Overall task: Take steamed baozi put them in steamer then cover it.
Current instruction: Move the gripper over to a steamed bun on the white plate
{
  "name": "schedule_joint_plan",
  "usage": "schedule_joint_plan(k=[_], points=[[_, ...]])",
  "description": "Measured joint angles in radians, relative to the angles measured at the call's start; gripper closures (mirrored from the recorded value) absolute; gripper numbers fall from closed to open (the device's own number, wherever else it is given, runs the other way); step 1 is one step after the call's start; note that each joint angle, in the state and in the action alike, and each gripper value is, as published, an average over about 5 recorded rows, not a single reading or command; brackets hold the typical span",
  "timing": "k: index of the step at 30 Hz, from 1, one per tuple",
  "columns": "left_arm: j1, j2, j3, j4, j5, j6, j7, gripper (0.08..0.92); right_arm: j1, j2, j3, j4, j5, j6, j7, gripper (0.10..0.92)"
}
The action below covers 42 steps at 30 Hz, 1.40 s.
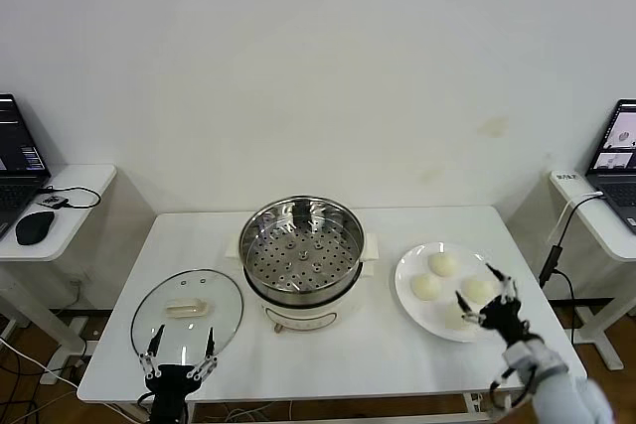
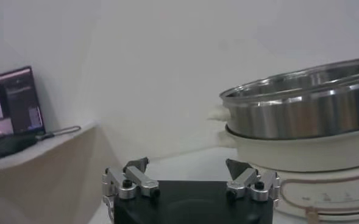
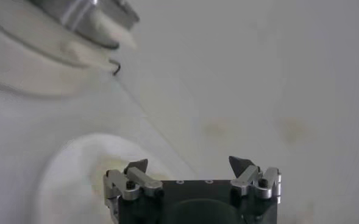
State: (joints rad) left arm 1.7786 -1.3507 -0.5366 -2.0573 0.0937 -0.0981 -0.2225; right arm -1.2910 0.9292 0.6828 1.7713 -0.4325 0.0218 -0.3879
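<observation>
White table (image 1: 397, 345) with steamer (image 1: 302, 257), cover (image 1: 187, 311), seemingly plate (image 1: 409, 293).

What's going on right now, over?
Right gripper open over plate of baozi. Left gripper open, near lid. Steamer empty, uncovered. Nothing blocking.

the left gripper (image 1: 179, 353) is raised at the near edge of the table (image 1: 328, 345), fingers spread wide and pointing away from the robot. the right gripper (image 1: 489, 295) is raised over the table's right near part, its arm entering from the near right corner, fingers spread wide and empty, angled toward the table's far side.
</observation>
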Motion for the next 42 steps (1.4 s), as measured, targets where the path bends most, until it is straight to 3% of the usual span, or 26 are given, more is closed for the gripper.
schedule_joint_plan(k=[8,16,29,42], points=[[-0.004,-0.008,0.007,-0.002,0.044,0.010,-0.034,0.177,0.265,-0.213,-0.191,-0.128,0.041,-0.033,-0.178,0.203],[0.001,-0.008,0.001,-0.008,0.064,0.015,-0.059,0.177,0.621,-0.301,-0.547,-0.304,0.115,-0.036,-0.355,0.203],[0.002,-0.004,-0.022,-0.009,0.075,0.019,-0.076,0.177,1.043,-0.226,-1.023,-0.613,0.144,0.001,-0.542,0.202],[-0.011,0.003,-0.037,0.006,0.079,0.019,-0.078,0.177,1.154,-0.090,-1.174,-0.833,0.096,0.029,-0.578,0.203]])
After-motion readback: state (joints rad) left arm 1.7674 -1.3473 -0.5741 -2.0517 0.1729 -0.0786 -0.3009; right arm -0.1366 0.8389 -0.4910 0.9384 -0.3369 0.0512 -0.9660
